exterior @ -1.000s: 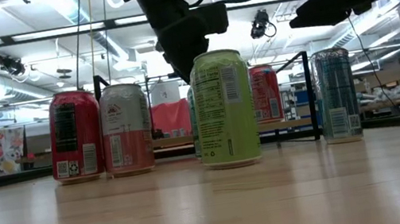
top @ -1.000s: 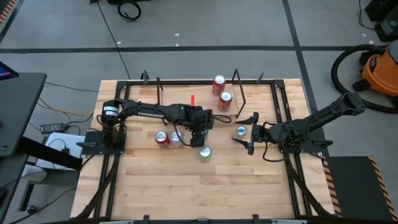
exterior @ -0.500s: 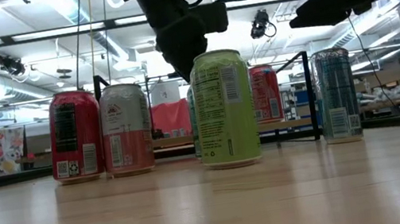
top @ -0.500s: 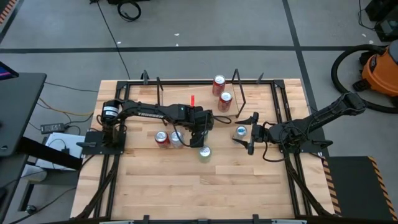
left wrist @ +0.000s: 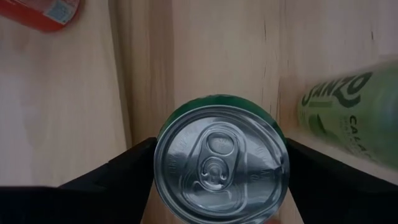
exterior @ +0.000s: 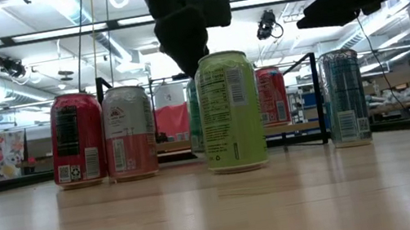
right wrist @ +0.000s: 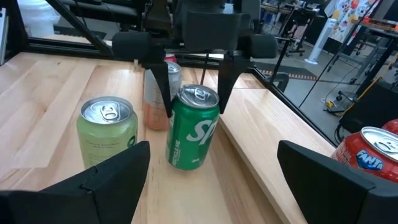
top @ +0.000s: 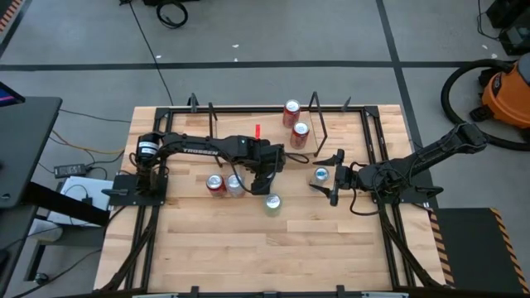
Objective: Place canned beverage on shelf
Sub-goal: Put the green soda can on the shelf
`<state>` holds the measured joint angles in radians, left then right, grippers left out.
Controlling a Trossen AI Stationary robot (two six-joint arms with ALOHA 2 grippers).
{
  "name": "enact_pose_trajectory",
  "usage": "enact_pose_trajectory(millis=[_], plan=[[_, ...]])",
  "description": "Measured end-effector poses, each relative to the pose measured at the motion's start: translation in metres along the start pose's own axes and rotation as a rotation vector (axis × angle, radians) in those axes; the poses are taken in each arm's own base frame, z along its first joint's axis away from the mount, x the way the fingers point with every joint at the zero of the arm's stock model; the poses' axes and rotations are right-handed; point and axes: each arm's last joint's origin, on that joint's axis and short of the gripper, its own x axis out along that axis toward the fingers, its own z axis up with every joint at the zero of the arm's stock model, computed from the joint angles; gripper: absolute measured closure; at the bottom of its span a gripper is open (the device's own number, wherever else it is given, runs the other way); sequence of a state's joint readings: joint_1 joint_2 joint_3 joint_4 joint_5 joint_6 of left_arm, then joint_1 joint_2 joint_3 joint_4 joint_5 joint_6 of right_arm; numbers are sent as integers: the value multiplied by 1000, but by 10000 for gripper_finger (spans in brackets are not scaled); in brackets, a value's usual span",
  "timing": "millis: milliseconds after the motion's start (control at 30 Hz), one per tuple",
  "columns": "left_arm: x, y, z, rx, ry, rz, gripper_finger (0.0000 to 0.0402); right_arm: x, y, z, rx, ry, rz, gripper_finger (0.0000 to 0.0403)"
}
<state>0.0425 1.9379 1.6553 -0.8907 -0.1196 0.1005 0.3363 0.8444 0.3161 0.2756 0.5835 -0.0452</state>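
left claw (right wrist: pixel 194 62) over mid-desk, fingers either side of upright dark green can (right wrist: pixel 192 127), pinching it near the top; can bottom tilted slightly, just above or barely on desk (top: pixel 207 240). right claw (top: pixel 331 176) spread wide, held high toward the right, teal can (top: pixel 321 175) below its open fingers without contact. shelf (top: pixel 248 131) along the far edge with two red cans (top: pixel 291 110) at its right end; light green can (top: pixel 272 202) just beside the held one, red can (top: pixel 214 184) and pink can (top: pixel 234 184) nearby.
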Motion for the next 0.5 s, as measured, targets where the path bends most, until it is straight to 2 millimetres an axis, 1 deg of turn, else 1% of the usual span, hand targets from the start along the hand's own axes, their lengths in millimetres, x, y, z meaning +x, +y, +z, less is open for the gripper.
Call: enact_pose_trajectory(millis=[300,400,500], plan=[[-1,0,-4,2,38,-4,86,0,0,0,0,-1,-2,39],[-7,-1,-6,6,50,-6,86,0,0,0,3,-4,-2,39],[-16,1,-6,0,24,-3,86,0,0,0,-2,-1,-2,39]])
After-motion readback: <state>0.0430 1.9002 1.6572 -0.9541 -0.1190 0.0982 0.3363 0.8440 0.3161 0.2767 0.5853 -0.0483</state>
